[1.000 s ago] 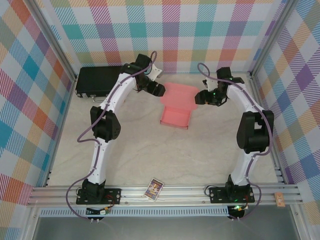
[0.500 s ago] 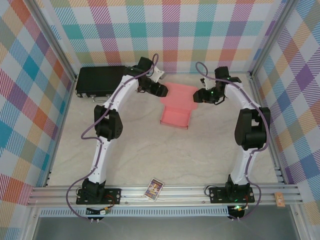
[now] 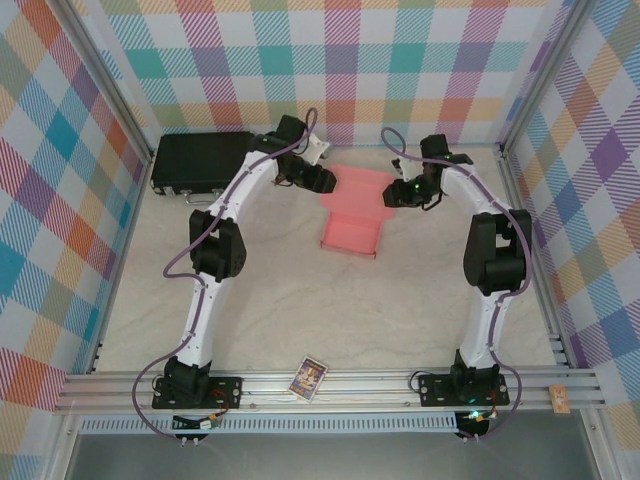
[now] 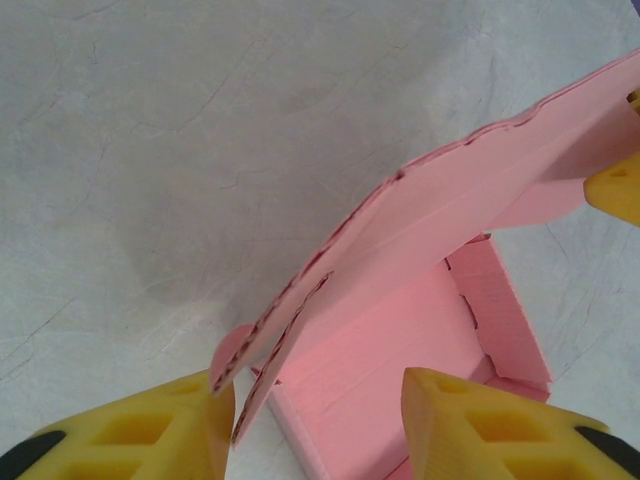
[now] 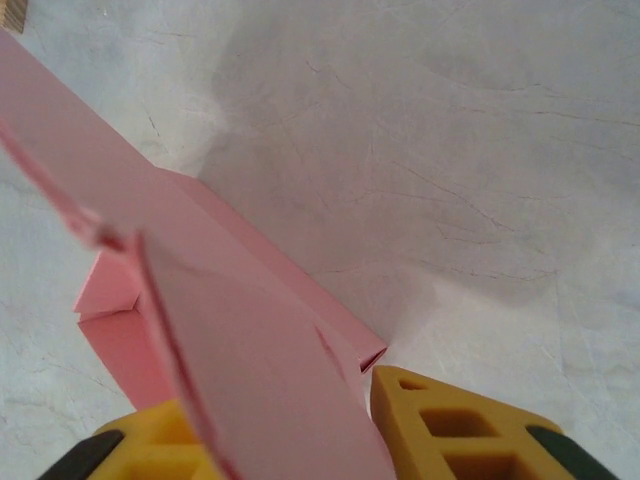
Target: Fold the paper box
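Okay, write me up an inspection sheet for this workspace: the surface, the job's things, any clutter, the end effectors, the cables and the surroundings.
Surface: pale marbled tabletop, no spills seen.
Job's things: pink paper box partly folded, side walls up, rear flap lifted off the table.
Clutter: black hard case at the far left; picture card and a small tan block on the near rail.
End effectors: left end effector open, straddling the flap's corner; right end effector open, with the flap between its fingers.
Cables: purple cables run along both arms, away from the box.
Surroundings: plaid walls, aluminium rail.
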Controlling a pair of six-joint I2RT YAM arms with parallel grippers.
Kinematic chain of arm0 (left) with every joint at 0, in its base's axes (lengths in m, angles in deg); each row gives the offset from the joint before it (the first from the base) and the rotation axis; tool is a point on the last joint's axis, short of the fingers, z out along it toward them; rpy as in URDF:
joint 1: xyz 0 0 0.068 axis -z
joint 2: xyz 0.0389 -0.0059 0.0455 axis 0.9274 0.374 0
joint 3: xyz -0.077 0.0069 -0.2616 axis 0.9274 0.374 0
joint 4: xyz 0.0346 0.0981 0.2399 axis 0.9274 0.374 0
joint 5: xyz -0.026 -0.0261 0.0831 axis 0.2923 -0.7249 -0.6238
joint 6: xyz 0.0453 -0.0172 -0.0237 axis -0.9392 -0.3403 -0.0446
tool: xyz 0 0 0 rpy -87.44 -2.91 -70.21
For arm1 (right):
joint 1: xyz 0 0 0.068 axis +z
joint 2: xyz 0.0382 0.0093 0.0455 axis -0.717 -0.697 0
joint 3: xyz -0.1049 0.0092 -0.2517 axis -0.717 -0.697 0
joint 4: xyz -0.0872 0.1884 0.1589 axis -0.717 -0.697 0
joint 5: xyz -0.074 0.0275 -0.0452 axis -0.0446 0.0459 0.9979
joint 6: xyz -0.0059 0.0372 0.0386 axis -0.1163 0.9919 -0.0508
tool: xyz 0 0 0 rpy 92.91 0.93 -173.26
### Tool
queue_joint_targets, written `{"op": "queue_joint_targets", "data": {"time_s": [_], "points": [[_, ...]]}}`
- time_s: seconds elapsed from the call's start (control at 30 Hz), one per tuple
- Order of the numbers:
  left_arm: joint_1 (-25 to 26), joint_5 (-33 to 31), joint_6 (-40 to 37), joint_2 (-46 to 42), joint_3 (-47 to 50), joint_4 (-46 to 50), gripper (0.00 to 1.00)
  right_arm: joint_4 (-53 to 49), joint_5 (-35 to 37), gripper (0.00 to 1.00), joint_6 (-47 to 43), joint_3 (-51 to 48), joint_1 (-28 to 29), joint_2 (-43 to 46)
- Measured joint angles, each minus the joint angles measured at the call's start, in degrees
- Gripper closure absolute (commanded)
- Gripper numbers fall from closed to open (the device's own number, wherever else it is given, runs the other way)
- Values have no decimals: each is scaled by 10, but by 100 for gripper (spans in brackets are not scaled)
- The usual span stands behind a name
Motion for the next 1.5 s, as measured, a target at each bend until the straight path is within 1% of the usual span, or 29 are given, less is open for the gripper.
{"op": "queue_joint_targets", "data": {"time_s": [0.07, 0.17, 0.23, 0.43, 0.57, 0.6, 0.73, 0.9, 0.97, 1.0, 1.13, 1.33, 1.5], "points": [[1, 0, 0, 0, 3, -2, 54, 0, 2, 72, -1, 1, 0, 0], [2, 0, 0, 0, 8, -1, 57, 0, 6, 76, -3, 5, 3, 0], [2, 0, 2, 0, 8, -1, 63, 0, 10, 79, -3, 7, 4, 0], [2, -2, 3, 0, 8, -1, 76, 0, 29, 82, -3, 8, 10, 0], [3, -5, 4, 0, 8, -1, 86, 0, 44, 82, -3, 8, 15, 0], [3, -7, 3, 0, 8, -1, 87, 0, 49, 82, -3, 8, 16, 0], [6, -16, 2, 0, 8, -1, 87, 0, 70, 77, -3, 8, 22, 0], [10, -30, 2, 0, 13, -2, 89, 0, 90, 74, -6, 8, 26, 0], [10, -33, 2, 0, 16, -1, 93, 0, 97, 74, -7, 8, 26, 0], [10, -33, 2, 0, 18, -2, 94, 0, 101, 74, -7, 8, 26, 1], [10, -37, 2, 0, 21, -10, 94, 0, 114, 73, -10, 7, 26, 9], [10, -39, 2, 0, 23, -12, 94, 0, 118, 76, -13, 7, 26, 25], [13, -43, 1, -1, 23, -14, 94, 2, 118, 76, -13, 7, 26, 25]]}}
